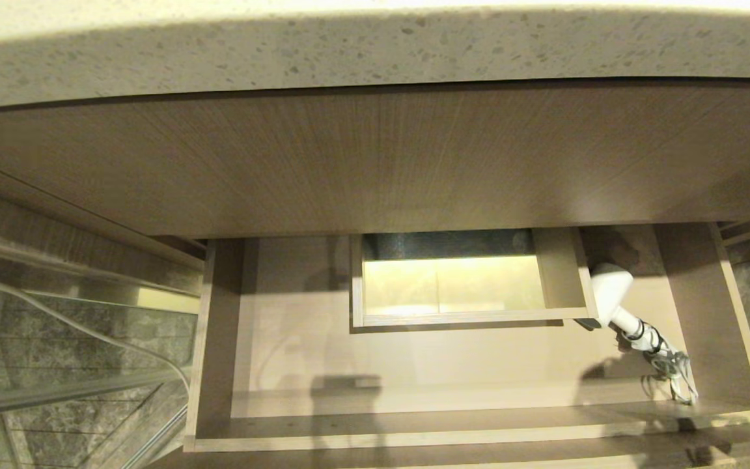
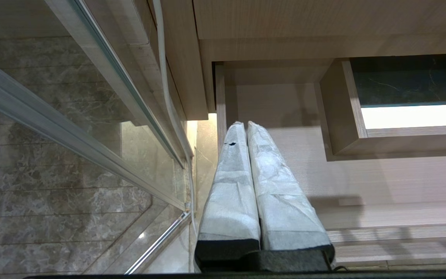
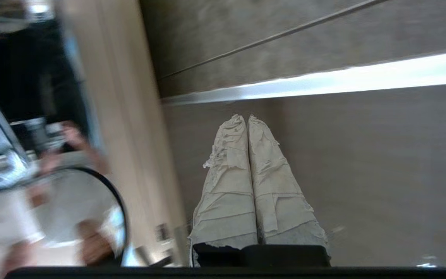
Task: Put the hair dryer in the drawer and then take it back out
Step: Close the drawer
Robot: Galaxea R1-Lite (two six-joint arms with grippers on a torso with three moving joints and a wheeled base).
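The pale wood-grain drawer (image 1: 414,433) stands pulled out below the counter, with a boxed cut-out (image 1: 564,270) in its middle. In its right part lies the white hair dryer (image 1: 611,290), head toward the cut-out, bundled cord (image 1: 671,371) toward the drawer's front. Neither arm shows in the head view. My left gripper (image 2: 244,124) hangs shut and empty over the drawer's left side (image 2: 220,112). My right gripper (image 3: 245,117) is shut on nothing, facing a brown wall with a bright strip (image 3: 343,83); the hair dryer is out of that view.
A speckled stone counter (image 1: 375,45) and a tall wood-grain panel (image 1: 349,163) overhang the drawer. A glass partition with metal rails (image 1: 69,384) and a pale cable (image 1: 75,326) stand left of it over marble floor. A round mirror (image 3: 72,213) reflects a person in the right wrist view.
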